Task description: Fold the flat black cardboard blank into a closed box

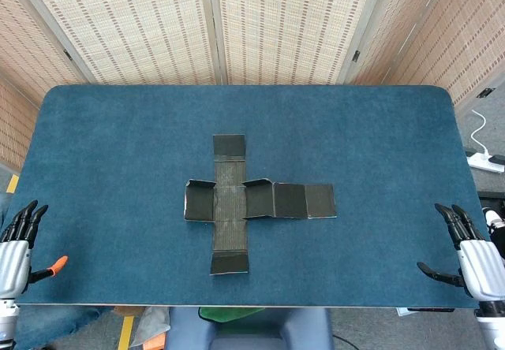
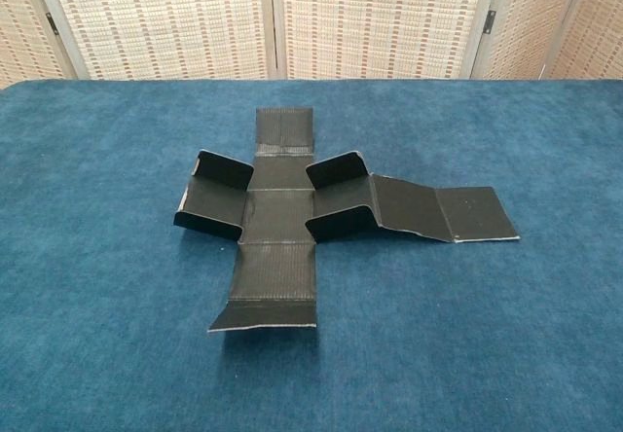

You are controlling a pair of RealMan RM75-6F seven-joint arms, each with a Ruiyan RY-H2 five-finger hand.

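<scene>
The black cardboard blank (image 1: 237,201) lies unfolded in a cross shape at the middle of the blue table (image 1: 110,145). In the chest view the blank (image 2: 282,213) has its left and right side panels curling upward, while a long strip runs off to the right. My left hand (image 1: 17,243) hovers at the table's front left corner, fingers spread and holding nothing. My right hand (image 1: 471,251) is at the front right corner, fingers also apart and empty. Both hands are far from the blank. Neither hand shows in the chest view.
Woven folding screens (image 1: 237,27) stand behind the table. A white power strip (image 1: 485,159) lies on the floor off the right edge. The table's front edge (image 1: 237,306) runs just below the hands.
</scene>
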